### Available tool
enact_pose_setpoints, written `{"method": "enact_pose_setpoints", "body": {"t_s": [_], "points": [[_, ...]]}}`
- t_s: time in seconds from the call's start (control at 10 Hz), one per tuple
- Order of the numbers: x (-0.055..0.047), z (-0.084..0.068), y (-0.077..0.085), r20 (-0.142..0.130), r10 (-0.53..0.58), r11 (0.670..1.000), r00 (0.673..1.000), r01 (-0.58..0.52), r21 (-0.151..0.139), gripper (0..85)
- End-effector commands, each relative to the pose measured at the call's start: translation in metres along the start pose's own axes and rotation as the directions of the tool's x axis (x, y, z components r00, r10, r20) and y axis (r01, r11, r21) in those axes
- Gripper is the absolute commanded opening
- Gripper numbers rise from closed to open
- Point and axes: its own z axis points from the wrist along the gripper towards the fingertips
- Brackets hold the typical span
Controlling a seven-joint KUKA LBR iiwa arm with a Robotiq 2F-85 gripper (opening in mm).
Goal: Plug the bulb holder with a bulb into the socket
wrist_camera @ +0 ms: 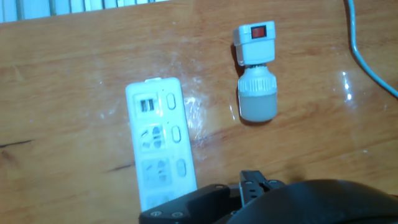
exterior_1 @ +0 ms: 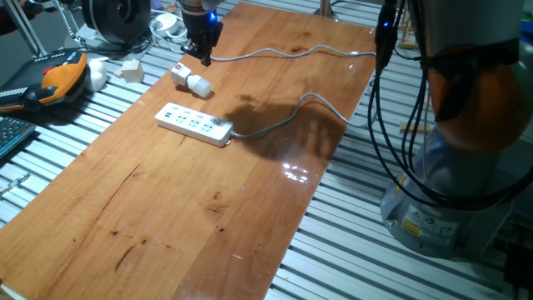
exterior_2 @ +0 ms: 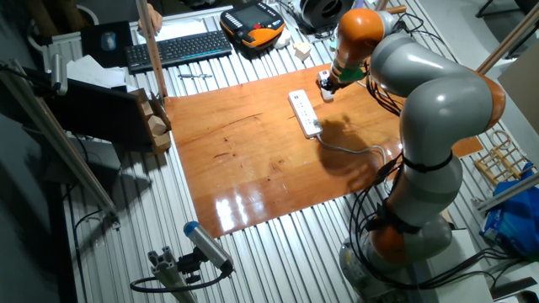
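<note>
Bulb holder [exterior_1: 190,80] lies on the table just below the claw [exterior_1: 204,55].

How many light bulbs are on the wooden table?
1. The bulb holder with a bulb lies on its side on the wooden table, beside the socket and not touching it. None seems hidden.

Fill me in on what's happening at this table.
A KUKA arm is working toward plugging the bulb holder with a bulb into the socket, a white power strip. The gripper hangs above the holder and holds nothing. The holder lies on its side on the wooden table, beside one end of the strip and apart from it. Nothing is plugged in yet. Whether the fingers are open or shut cannot be told.
</note>
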Motion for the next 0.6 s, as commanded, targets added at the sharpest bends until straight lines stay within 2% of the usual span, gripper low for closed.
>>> {"method": "enact_pose_setpoints", "body": {"t_s": [0.0,0.2,0.5], "points": [[-0.003,0.002,-0.002,0.000,0.000,1.000,1.000,0.000,-0.005,0.0],[-0.013,0.008,-0.011,-0.005,-0.014,1.000,1.000,0.014,-0.027,0.0],[-0.020,0.017,-0.015,-0.003,-0.020,0.999,1.000,0.020,-0.033,0.0]]}}
